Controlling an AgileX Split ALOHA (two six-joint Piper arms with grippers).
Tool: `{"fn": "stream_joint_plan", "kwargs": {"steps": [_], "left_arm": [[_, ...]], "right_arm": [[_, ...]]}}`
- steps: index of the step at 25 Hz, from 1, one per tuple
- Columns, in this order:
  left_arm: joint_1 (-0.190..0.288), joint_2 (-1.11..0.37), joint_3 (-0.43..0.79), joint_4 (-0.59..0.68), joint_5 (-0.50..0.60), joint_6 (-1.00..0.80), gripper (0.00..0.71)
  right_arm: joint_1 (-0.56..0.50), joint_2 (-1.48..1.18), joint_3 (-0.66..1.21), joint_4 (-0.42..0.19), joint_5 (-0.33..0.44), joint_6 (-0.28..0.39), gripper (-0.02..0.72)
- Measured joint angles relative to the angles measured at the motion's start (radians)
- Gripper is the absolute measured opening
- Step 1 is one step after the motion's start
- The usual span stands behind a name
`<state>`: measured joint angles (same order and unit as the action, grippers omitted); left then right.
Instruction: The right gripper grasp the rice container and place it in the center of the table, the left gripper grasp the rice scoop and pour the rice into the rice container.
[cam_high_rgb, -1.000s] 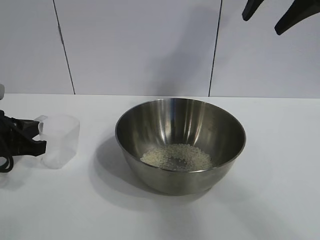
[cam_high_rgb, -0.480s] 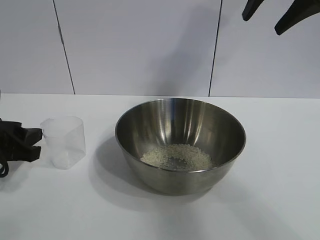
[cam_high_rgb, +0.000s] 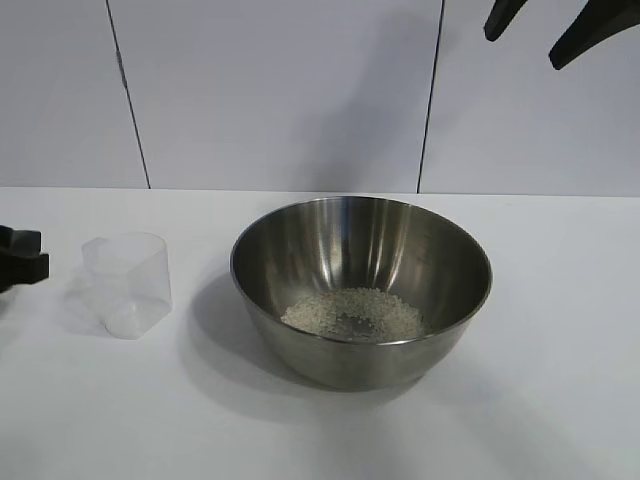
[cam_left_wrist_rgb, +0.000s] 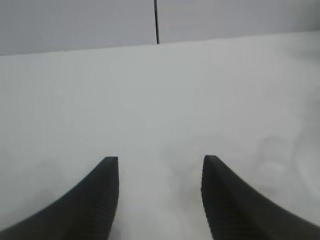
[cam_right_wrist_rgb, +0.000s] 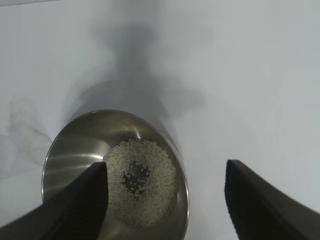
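Left gripper (cam_left_wrist_rgb: 160, 165): seen at the exterior view's left edge, low, fingers spread, nothing held.
Right gripper (cam_right_wrist_rgb: 165, 172): raised at upper right, fingers parted, empty.

the bowl (cam_high_rgb: 361, 290) is shiny brushed steel, mirror-like inside. the cup (cam_high_rgb: 127, 283) is clear, faintly cloudy plastic. the desk (cam_high_rgb: 540, 400) is smooth matt white. the rice (cam_high_rgb: 353, 313) looks dull and grainy.

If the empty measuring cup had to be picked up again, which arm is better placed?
Left. The left gripper, open, is just beside the measuring cup; the right gripper hangs high beyond the steel bowl.
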<state>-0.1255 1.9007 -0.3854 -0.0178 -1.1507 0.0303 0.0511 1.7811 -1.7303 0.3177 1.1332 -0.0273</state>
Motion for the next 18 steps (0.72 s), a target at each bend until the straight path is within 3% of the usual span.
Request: {"fn": "stream_joint_plan", "kwargs": {"steps": [7, 9, 12, 15, 18], "left_arm": [[0.000, -0.187, -0.016, 0.067, 0.043, -0.164, 0.375], [0.000, -0.255, -0.058, 0.127, 0.151, -0.220, 0.375], [0.000, -0.362, -0.160, 0.267, 0.416, -0.355, 0.375], [0.000, -0.444, -0.295, 0.503, 0.673, -0.570, 0.375], [-0.009, -0.490, -0.418, 0.815, 0.844, -0.880, 0.375]], "right_arm": [[0.000, 0.000, 0.000, 0.000, 0.000, 0.000, 0.463], [0.000, 0.000, 0.000, 0.000, 0.000, 0.000, 0.463], [0.000, 0.000, 0.000, 0.000, 0.000, 0.000, 0.463], [0.000, 0.000, 0.000, 0.000, 0.000, 0.000, 0.463], [0.000, 0.000, 0.000, 0.000, 0.004, -0.002, 0.463]]}}
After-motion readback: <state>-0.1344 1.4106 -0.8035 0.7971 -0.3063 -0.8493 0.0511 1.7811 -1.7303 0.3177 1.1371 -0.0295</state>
